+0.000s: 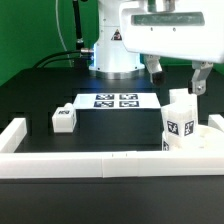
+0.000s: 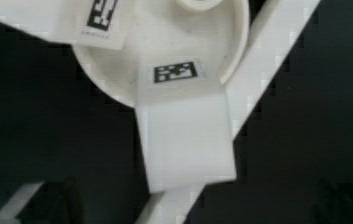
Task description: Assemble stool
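Clearance is the thing to mind now. The gripper (image 1: pixel 177 82) hangs open over the stool, its fingers (image 1: pixel 198 84) spread wide with nothing between them. In the wrist view the upright leg (image 2: pixel 182 140) runs down the middle, well clear of both jaws.

The seat (image 1: pixel 203 143) lies on the black counter (image 1: pixel 60 90) at about 4 o'clock from the marker board (image 1: pixel 115 101), just inside the white rail (image 1: pixel 100 165). The upright leg (image 1: pixel 180 105) stands on it at its 10 o'clock side. Whether that leg is fully home in its socket, and how many legs the seat carries, cannot be told.

As I read it, the step in hand is leaving this leg and going for the loose leg (image 1: pixel 64 118), which lies at about 8 o'clock from the marker board. To do it well, rise straight up before any sideways travel, so that neither finger clips the leg and tilts it. Then cross toward 9 o'clock high above the marker board. Come down squarely over the loose leg with the jaws kept wide, and close on its flat sides.
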You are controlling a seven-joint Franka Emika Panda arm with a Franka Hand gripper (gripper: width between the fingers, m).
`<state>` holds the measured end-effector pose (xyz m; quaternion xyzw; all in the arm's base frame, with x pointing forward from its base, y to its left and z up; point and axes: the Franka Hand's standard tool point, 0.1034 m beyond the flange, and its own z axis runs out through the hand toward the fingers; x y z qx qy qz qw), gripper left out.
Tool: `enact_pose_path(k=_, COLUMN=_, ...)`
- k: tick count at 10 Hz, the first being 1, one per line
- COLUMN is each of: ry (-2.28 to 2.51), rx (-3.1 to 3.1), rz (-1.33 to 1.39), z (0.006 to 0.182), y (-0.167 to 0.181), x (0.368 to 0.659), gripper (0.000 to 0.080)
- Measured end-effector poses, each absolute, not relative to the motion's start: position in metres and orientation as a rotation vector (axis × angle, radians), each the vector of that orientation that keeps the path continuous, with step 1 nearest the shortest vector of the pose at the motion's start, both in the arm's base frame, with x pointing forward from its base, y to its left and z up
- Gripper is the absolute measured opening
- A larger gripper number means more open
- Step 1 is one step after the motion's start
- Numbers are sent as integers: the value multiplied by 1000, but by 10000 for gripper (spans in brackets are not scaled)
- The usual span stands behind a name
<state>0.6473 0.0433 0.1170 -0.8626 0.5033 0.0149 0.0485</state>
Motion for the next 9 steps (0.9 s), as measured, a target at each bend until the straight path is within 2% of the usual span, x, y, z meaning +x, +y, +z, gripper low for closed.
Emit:
enact_pose_path(k=4, ry=1514, rx=-2639, rz=40, z=117, y=41, x=647, gripper=649)
enact_pose_path(k=7, ry=1222, rx=-2747, rz=28, z=105, y=-9, x=617, gripper=649)
enact_pose_path(k=9, ry=1018, rx=-2833, rz=20, z=100, y=-31, x=611, gripper=649)
